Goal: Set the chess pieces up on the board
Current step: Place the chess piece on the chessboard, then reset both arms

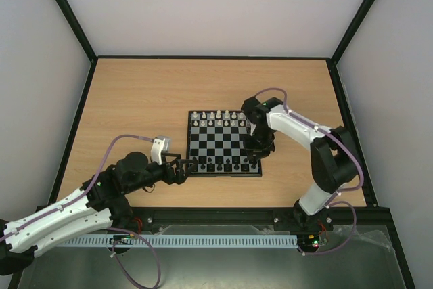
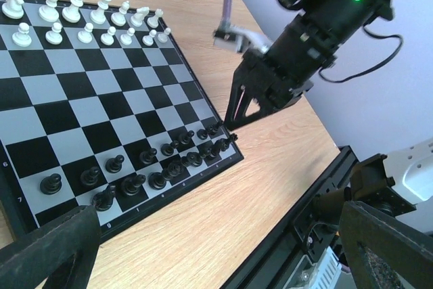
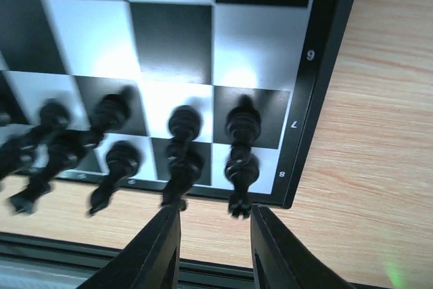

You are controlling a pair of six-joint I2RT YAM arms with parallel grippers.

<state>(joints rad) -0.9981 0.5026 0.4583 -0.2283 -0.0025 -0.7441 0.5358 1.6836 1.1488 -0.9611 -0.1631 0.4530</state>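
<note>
Right gripper first: its fingers are parted just a bit, with a narrow gap and nothing pinched in it. It hangs over the near right corner of the board. The corner piece stands right in front of that gap, and as far as I can see neither finger touches it.

Left gripper is spread wide and empty. It sits low over the wood just off the board's near left corner, aimed across the board.

The board lies about mid-table, square to the edges. The black pieces fill the two near rows except for the near left corner square, packed close together, though the ones on the left of the right wrist view are too blurred to tell apart. The white pieces line the two far rows, well away from both grippers. The rows between the two sets are bare squares.

Room-wise, the table shows plain wood on every side of the board, widest on the left and then on the right. The tight spot is the near side, just a strip of wood between the board's border and the black rail. White walls box in the other three sides.
</note>
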